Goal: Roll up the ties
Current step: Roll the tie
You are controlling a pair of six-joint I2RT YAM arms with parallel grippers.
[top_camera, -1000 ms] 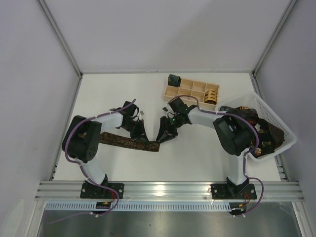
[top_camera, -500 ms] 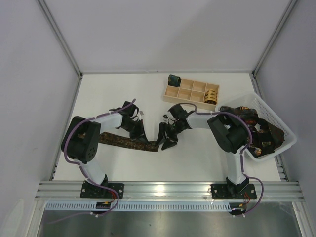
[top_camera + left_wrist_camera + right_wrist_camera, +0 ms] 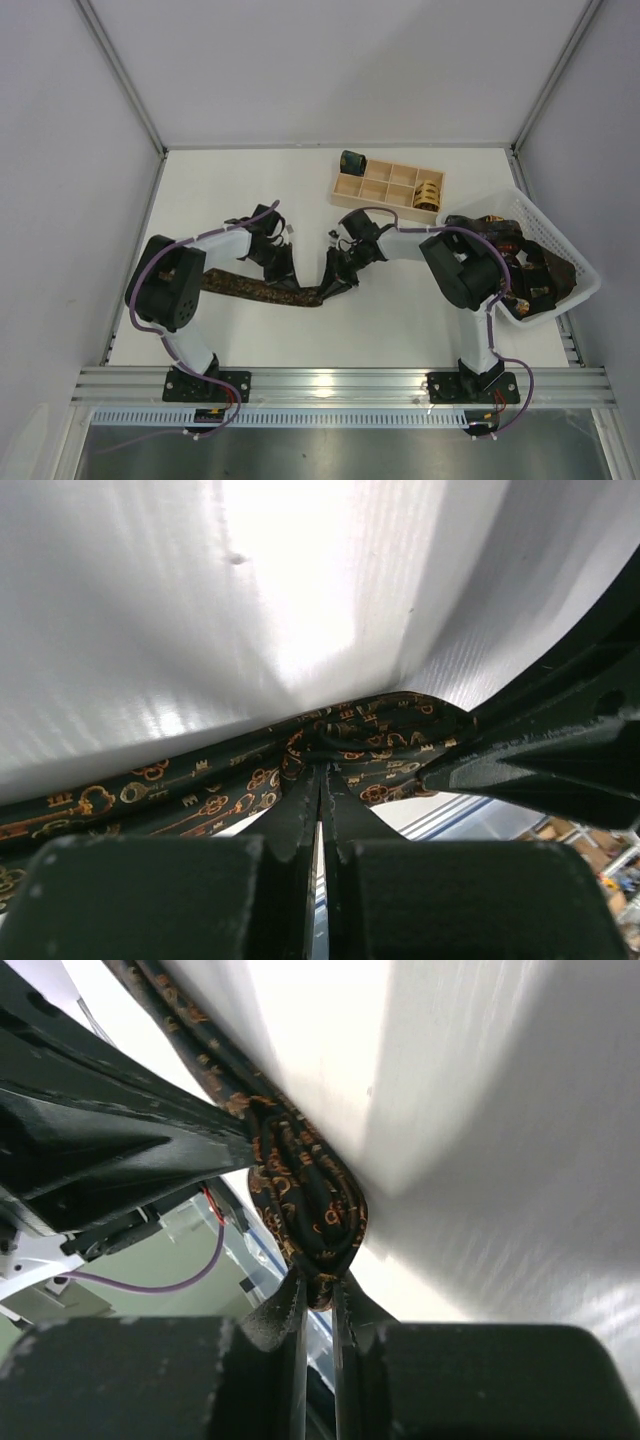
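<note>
A dark tie (image 3: 255, 288) with a gold key pattern lies flat on the white table, running left to right. Its right end is folded into a small coil (image 3: 305, 1200). My left gripper (image 3: 285, 275) is shut on the tie (image 3: 200, 800) just left of the coil. My right gripper (image 3: 333, 283) is shut on the coiled end, its fingertips (image 3: 296, 1300) pinching the fold. The two grippers sit close together. A tan-gold rolled tie (image 3: 428, 192) sits in the tray, and a dark green rolled tie (image 3: 351, 161) sits at the tray's far left corner.
A pale wooden compartment tray (image 3: 385, 185) stands at the back. A white mesh basket (image 3: 560, 250) with several loose ties sits at the right edge. Grey walls enclose the table on three sides.
My right gripper has moved left and down toward the tie's right end and closed in on the left gripper. The left gripper has barely moved.
</note>
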